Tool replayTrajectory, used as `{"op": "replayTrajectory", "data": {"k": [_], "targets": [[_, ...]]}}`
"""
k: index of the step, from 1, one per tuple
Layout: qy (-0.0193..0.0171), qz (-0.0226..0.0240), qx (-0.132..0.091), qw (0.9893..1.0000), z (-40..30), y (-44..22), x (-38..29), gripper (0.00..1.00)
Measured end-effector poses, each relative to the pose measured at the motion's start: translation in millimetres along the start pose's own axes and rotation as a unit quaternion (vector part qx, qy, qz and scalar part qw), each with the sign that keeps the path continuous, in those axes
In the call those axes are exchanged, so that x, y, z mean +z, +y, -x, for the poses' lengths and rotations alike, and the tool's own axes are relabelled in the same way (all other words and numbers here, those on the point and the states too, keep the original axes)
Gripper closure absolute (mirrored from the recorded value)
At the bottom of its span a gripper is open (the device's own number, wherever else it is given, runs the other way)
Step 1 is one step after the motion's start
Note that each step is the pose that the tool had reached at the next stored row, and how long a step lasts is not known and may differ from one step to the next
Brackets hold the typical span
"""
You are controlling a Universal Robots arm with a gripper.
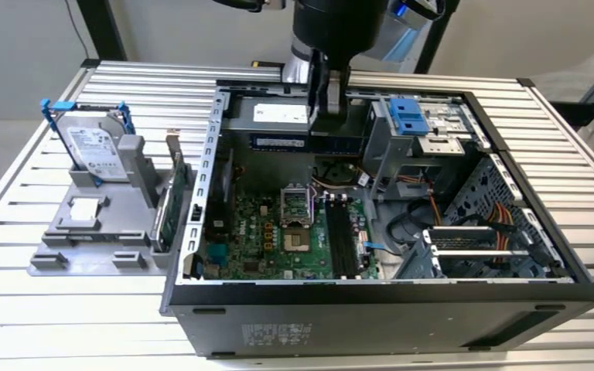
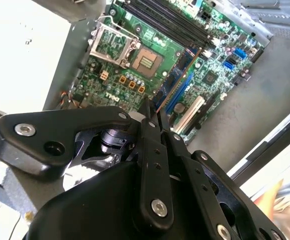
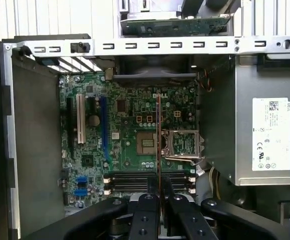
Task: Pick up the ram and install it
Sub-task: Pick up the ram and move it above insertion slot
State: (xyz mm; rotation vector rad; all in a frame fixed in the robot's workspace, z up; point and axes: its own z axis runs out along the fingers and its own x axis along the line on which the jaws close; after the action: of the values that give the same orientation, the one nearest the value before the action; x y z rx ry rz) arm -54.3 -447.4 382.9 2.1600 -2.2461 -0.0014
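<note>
Gripping: gripper (image 3: 158, 184) clamped shut on the ram (image 3: 158, 135), at its top edge.
Ram: long, thin, dark blue-green stick, seen edge-on in the first wrist view.
Where: hanging level above the motherboard (image 3: 135, 160), inside the open computer case (image 1: 380, 309).
Arm (image 1: 333, 23): vertical, pointing straight down into the case.
</note>
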Motion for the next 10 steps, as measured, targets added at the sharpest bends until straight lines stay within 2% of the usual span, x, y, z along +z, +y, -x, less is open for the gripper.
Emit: {"op": "replayTrajectory", "data": {"k": [10], "targets": [[-0.0001,0.0001,0.003,1.0000,0.7,-18.9,-0.3,1.00]]}}
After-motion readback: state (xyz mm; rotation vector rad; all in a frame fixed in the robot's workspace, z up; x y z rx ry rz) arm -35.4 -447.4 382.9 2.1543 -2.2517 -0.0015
